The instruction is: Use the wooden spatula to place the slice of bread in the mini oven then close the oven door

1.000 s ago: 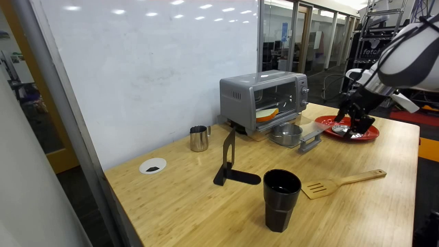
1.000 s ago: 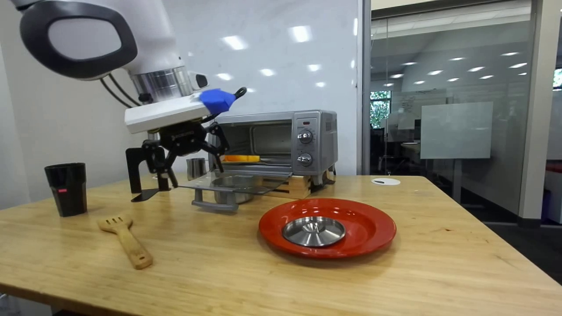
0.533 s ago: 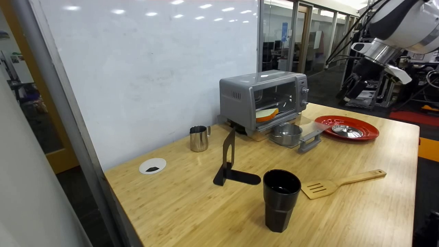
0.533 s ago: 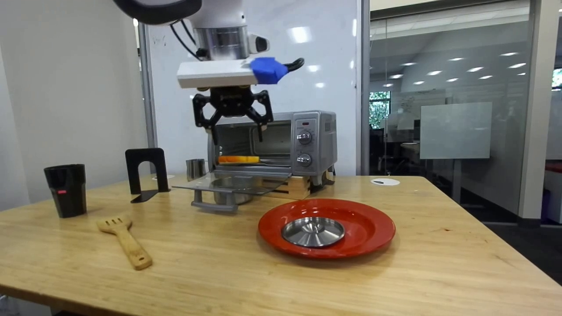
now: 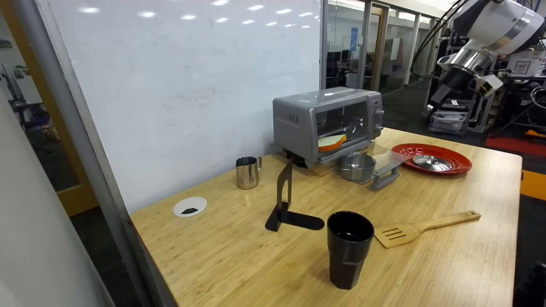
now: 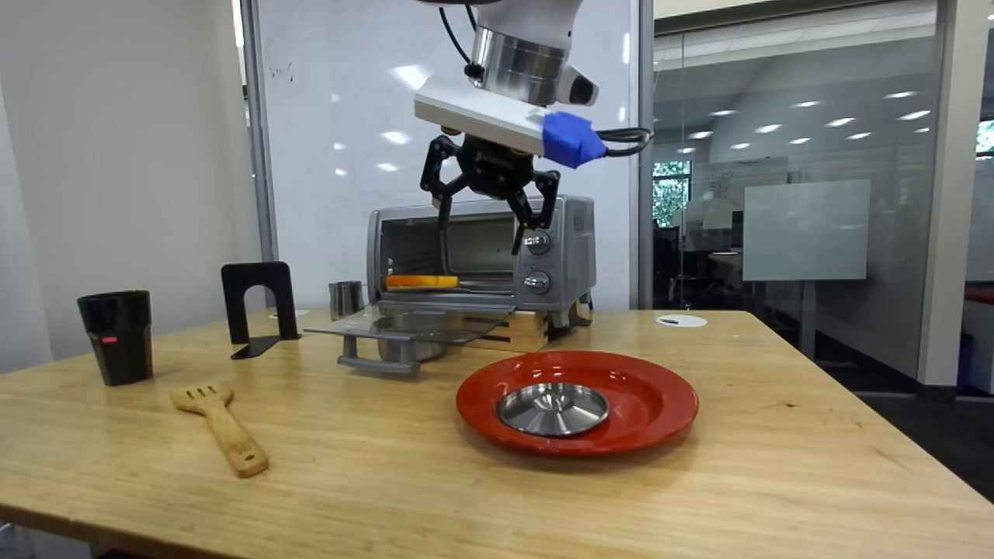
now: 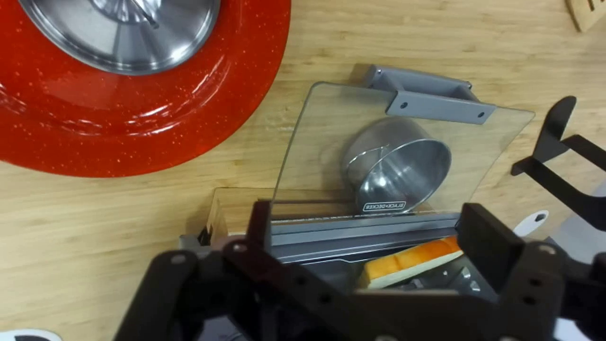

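The mini oven (image 5: 294, 123) stands against the white wall; it also shows in an exterior view (image 6: 578, 256). Its oven door (image 6: 380, 359) is open, folded down with the glass nearly flat; the door also shows in the wrist view (image 7: 312, 151). The slice of bread (image 5: 332, 143) lies inside at the oven's front left, orange crust outward; it also shows in the wrist view (image 7: 412, 262). The wooden spatula (image 5: 426, 226) lies flat on the table, apart from the gripper. My gripper (image 6: 481, 237) is open, empty and tilted, high in front of the oven; its fingers show in the wrist view (image 7: 364, 218).
A steel pot (image 5: 357, 167) stands under the door glass. A red plate (image 6: 660, 388) holds a steel lid (image 6: 554, 409). A black cup (image 5: 349, 251), a black upright bracket (image 5: 285, 213) and a steel jug (image 5: 248, 172) stand on the table.
My gripper has risen from low over the table near the door handle and moved sideways toward the oven's control side, with its tilt changed. It stays open. The bread, door and spatula have not moved.
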You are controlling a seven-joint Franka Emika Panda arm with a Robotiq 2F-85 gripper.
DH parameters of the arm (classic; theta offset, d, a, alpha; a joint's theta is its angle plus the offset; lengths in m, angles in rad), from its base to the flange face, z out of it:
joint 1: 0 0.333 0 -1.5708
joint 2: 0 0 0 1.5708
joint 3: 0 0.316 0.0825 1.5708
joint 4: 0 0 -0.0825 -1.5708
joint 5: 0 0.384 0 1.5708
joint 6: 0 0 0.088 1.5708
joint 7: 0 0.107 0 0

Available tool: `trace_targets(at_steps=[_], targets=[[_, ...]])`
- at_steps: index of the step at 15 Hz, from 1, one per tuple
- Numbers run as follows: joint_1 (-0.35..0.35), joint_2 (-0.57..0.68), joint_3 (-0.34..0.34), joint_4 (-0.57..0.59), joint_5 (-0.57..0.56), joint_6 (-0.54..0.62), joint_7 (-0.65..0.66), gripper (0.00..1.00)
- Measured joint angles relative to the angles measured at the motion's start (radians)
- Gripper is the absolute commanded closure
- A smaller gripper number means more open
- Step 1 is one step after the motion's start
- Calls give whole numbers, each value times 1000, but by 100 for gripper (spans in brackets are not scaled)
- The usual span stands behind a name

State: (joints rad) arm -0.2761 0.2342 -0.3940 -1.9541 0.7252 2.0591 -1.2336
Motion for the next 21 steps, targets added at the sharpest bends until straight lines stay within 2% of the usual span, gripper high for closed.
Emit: trace_targets(at_steps=[5,10,15,21], targets=[[-125,187,79,207,50,-204,90,0],[-192,325,155,354,83,-345,137,0],[-218,409,182,427,84,-379,159,0],[-231,442,188,436,84,-380,160,0]])
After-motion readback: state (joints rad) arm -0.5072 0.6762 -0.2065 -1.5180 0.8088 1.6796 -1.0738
